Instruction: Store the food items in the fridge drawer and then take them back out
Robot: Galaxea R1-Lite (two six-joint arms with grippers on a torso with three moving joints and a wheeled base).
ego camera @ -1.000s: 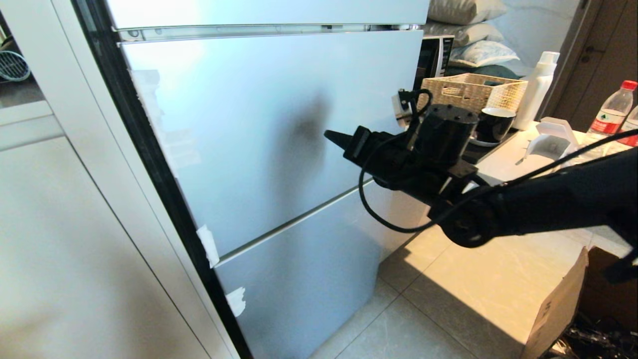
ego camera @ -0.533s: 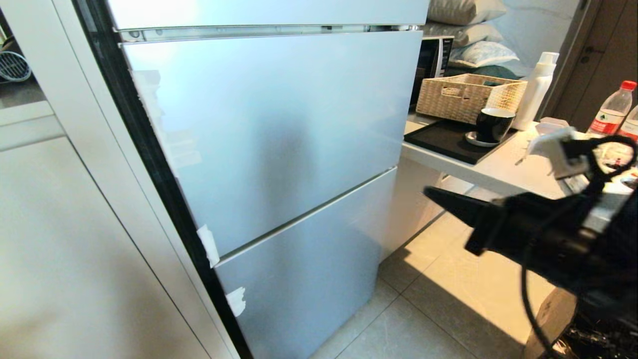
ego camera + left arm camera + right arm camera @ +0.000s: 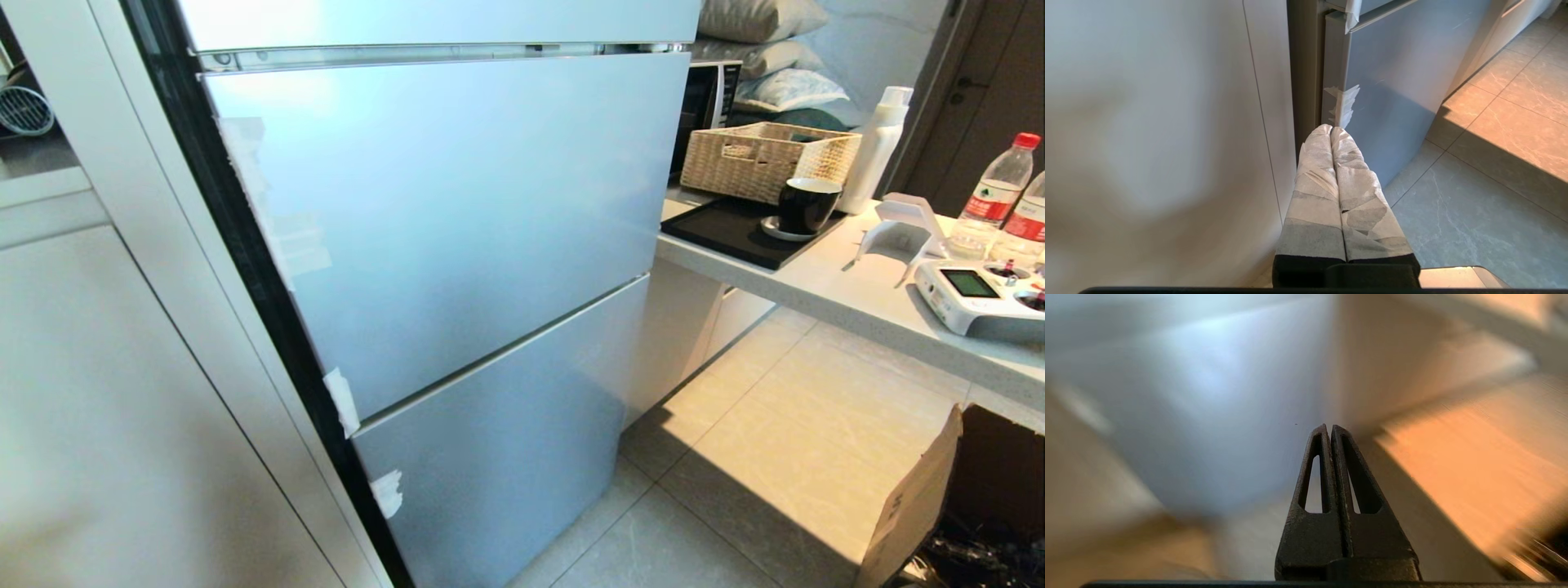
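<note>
Neither fruit nor the clear drawer showed anywhere; the fridge (image 3: 457,229) stood with its grey fronts closed. The left gripper (image 3: 1331,130), its taped fingers (image 3: 1314,196) pressed together and empty, pointed at the fridge's lower corner. The right gripper (image 3: 1329,426) was likewise pinched closed, holding nothing.

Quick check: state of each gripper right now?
Left gripper: shut, holding nothing, low beside the fridge.
Right gripper: shut, holding nothing.
</note>
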